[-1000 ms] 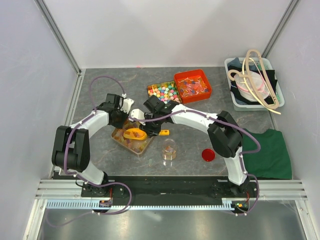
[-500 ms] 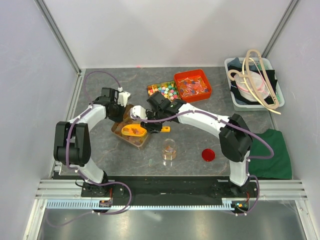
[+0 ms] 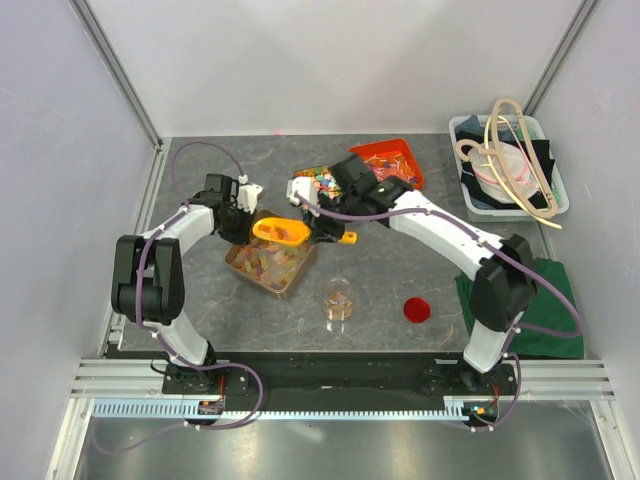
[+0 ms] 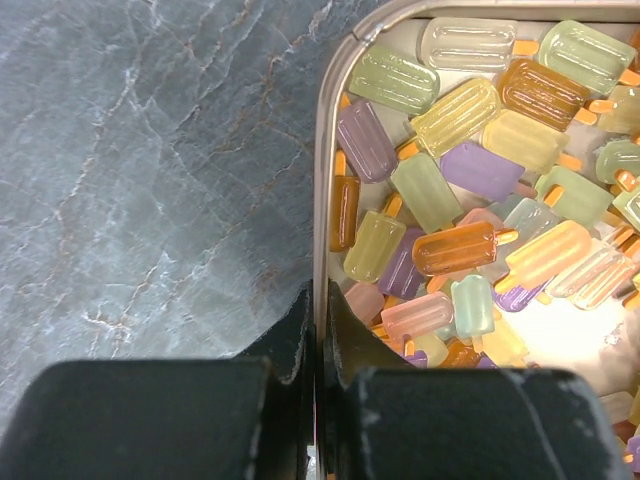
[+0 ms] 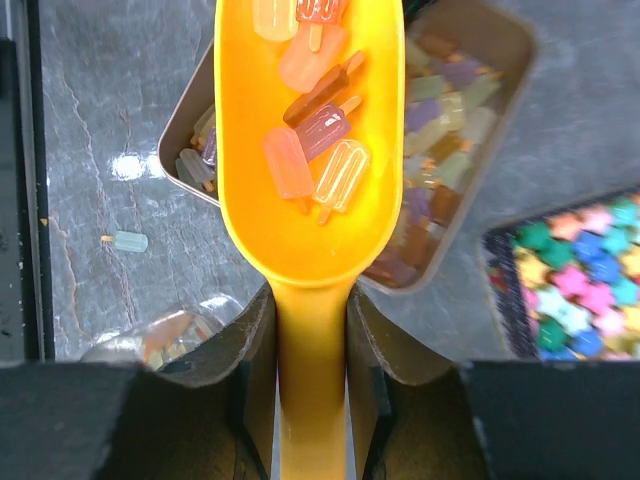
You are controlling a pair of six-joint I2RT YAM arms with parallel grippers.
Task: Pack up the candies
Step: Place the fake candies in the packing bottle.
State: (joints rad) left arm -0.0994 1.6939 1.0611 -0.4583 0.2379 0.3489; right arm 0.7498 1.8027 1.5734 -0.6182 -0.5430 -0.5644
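Bench (image 3: 200, 290): grey, marbled; carries everything below.

Right arm (image 3: 440, 230): white, reaches from the near right corner across to the far middle.

Left arm (image 3: 170, 240): white, folded at the near left, its wrist at the tray's far left corner.

Cloth (image 3: 545, 300): dark green, lying flat at the right edge.

Bin (image 3: 500, 210): white, in the far right corner, with loops of pale tubing (image 3: 510, 150) lying across its top.

Red tray (image 3: 400, 150): far middle, partly hidden by the right arm.

Mixed tray (image 5: 570, 290): just left of the red tray; holds bright star-like pieces.

Tray (image 4: 321, 150): tan metal with rounded corners, left of centre and set at an angle. It is filled with candies.

Scoop (image 5: 300, 230): orange-yellow, roughly level over the tray's far end, with several candies in its bowl.

Right hand (image 5: 312, 330): fingers closed on the scoop's handle from both sides.

Left hand (image 4: 320, 305): fingers pressed together, pinching the tray's rim.

Jar (image 3: 339, 300): clear glass, upright in the near middle, apart from the tray. Something orange shows inside; I cannot tell what.

Lid (image 3: 416, 310): a red disc lying flat to the right of the jar, not touching it.

Candies (image 4: 455, 247): small translucent ice-lolly shapes in pale green, yellow, orange, pink and lilac. Most are heaped in the tray and a few are in the scoop.

Loose candy (image 5: 130, 241): one pale piece on the bare bench between tray and jar.
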